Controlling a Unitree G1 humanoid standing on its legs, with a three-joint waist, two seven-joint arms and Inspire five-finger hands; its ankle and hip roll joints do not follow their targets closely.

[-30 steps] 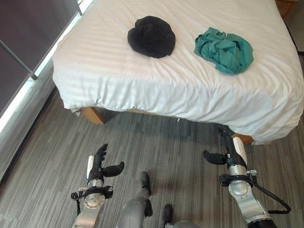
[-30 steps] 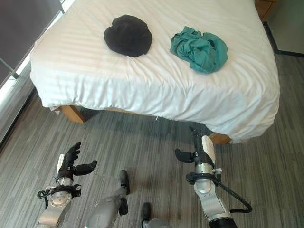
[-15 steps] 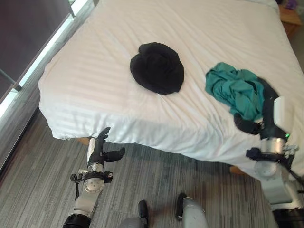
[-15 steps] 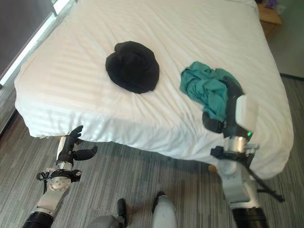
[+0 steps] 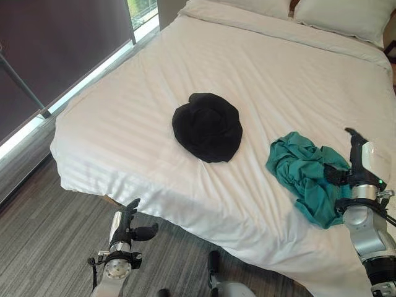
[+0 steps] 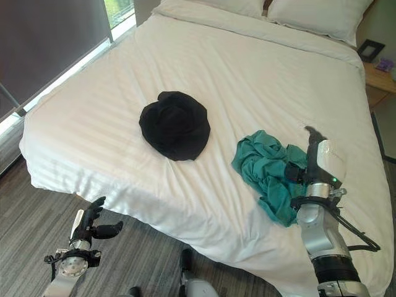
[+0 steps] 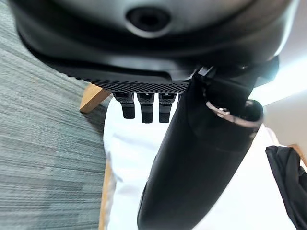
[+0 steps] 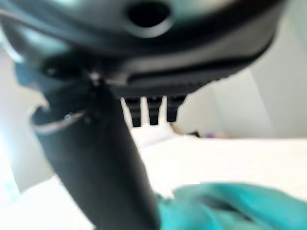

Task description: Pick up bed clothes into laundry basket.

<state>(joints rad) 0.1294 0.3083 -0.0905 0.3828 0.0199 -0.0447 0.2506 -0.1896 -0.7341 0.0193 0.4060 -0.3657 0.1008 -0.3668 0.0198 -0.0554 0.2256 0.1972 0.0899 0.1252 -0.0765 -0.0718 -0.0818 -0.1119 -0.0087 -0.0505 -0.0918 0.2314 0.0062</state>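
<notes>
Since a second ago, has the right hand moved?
Yes. The right hand has risen from beside the bed's floor edge to the teal garment on the bed, fingers straight.

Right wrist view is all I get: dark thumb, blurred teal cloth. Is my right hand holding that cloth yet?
Observer: No. The right hand stands open beside the teal garment, at its right edge, fingers straight forward.
Operator: Any other clothes on the bed?
Observer: Yes, a black garment lies flat on the bed, left of the teal one and apart from it.
Operator: Where is my left hand?
Observer: The left hand is low by the bed's near left corner, over the floor, open and holding nothing.
</notes>
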